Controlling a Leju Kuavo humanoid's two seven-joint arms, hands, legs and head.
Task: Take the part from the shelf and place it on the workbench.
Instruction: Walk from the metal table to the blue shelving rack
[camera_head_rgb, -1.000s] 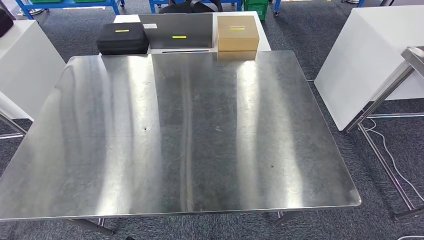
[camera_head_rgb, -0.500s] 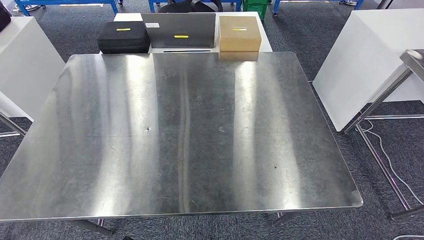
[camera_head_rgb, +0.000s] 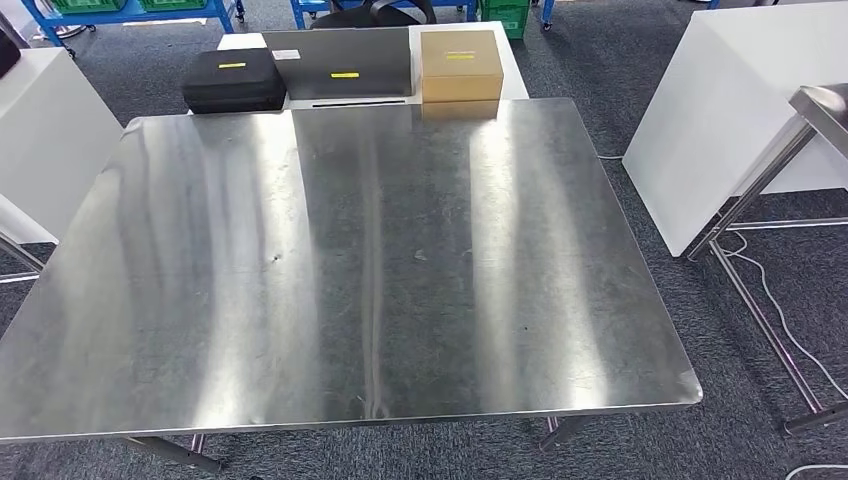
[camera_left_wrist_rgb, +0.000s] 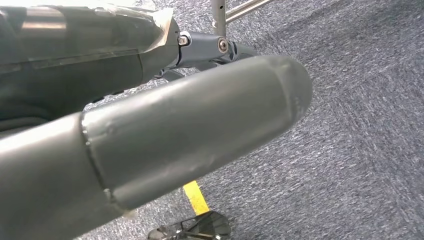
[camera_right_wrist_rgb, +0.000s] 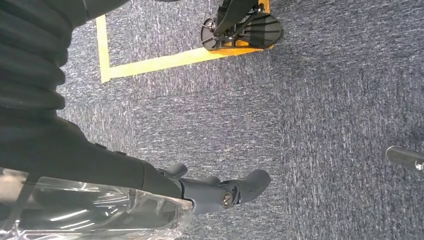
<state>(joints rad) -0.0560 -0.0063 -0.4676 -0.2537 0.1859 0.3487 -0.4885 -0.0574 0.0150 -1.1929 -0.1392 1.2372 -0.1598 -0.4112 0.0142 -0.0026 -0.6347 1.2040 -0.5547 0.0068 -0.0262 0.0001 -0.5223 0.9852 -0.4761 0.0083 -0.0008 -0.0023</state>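
part (camera_right_wrist_rgb: 90, 210): not held | left hand (camera_left_wrist_rgb: 150, 145): fingers' state unclear

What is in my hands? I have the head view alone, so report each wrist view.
Observer: Right wrist view: a clear glossy wrapping covers part of the right hand, along its dark fingers. I see nothing held.
Operator: Now the left.
Observer: Left wrist view: the dark thing under clear film is part of the left hand itself. I see nothing held there.
Operator: Tell me what lies below.
Observer: Grey carpet with a yellow tape line.
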